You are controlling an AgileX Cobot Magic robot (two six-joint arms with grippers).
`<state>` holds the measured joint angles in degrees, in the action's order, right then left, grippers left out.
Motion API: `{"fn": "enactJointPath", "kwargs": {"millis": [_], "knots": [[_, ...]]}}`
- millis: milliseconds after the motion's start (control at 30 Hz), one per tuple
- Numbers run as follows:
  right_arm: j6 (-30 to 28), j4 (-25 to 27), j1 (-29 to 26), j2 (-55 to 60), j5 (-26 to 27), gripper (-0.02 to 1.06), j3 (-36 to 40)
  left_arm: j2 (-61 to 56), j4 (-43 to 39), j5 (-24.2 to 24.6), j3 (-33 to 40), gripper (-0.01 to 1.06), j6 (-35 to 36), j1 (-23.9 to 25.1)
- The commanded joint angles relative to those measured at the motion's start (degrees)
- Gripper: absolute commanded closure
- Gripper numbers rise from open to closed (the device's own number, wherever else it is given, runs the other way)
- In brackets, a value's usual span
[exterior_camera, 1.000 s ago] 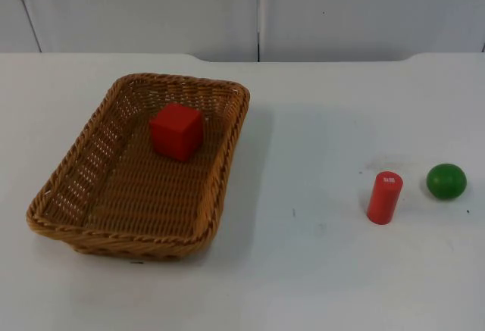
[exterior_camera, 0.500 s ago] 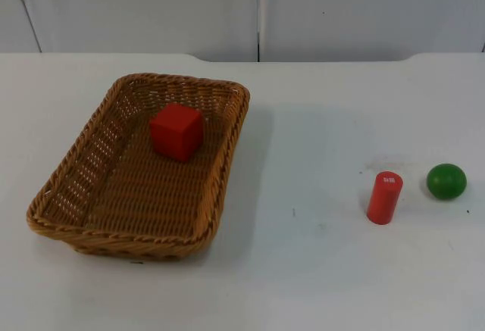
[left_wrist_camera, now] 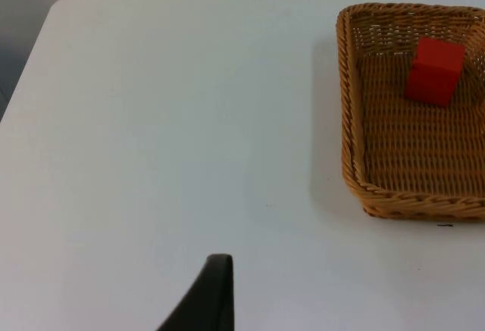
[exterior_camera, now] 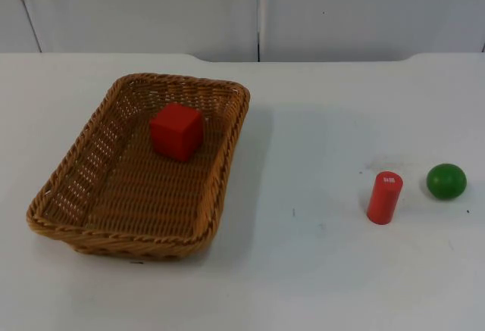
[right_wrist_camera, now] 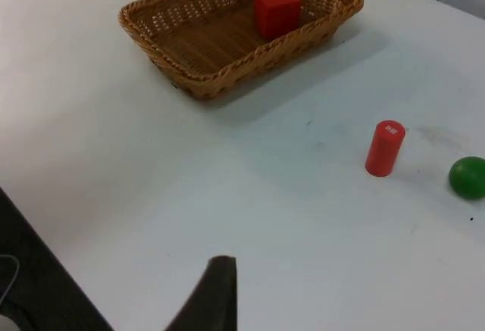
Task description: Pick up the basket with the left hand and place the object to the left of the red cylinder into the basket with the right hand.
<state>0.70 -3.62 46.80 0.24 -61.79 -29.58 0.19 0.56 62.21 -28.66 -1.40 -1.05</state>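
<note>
Wicker basket (exterior_camera: 141, 170) sits flat on the white desk (exterior_camera: 318, 270), left side; red cube (exterior_camera: 176, 130) already inside it, toward the far end.
Red cylinder (exterior_camera: 384, 197) stands upright on the right of the desk, green ball (exterior_camera: 445, 180) just right of it, not touching; both well apart from the basket. Left hand (left_wrist_camera: 204, 301) hangs above bare desk left of the basket, holding nothing; can't tell whether its fingers are open or closed. Right hand (right_wrist_camera: 208, 297) hangs above the near desk, away from cylinder and ball, holding nothing; finger state can't be told either. Grey partition wall (exterior_camera: 151, 9) behind the far edge.
</note>
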Motion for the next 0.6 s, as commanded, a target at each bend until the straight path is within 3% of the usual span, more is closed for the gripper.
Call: {"fn": "enactJointPath", "kwargs": {"millis": [0, 267, 400, 567], "knots": [[-0.15, -0.17, -0.25, -0.24, -0.06, 0.14, 0.14, -0.19, 0.78, -0.63, 0.26, 0.00, 0.11, -0.23], [-0.14, -0.17, -0.25, -0.24, -0.06, 0.14, 0.14, -0.19, 0.78, -0.63, 0.26, 0.00, 0.11, -0.23], [-0.14, -0.17, -0.25, -0.24, -0.06, 0.00, 0.14, -0.19, 0.23, -0.63, 0.26, 0.00, 0.11, -0.23], [-0.14, -0.17, -0.25, -0.24, -0.06, -0.01, 0.14, -0.19, 0.11, -0.63, 0.26, 0.00, 0.11, -0.23]]}}
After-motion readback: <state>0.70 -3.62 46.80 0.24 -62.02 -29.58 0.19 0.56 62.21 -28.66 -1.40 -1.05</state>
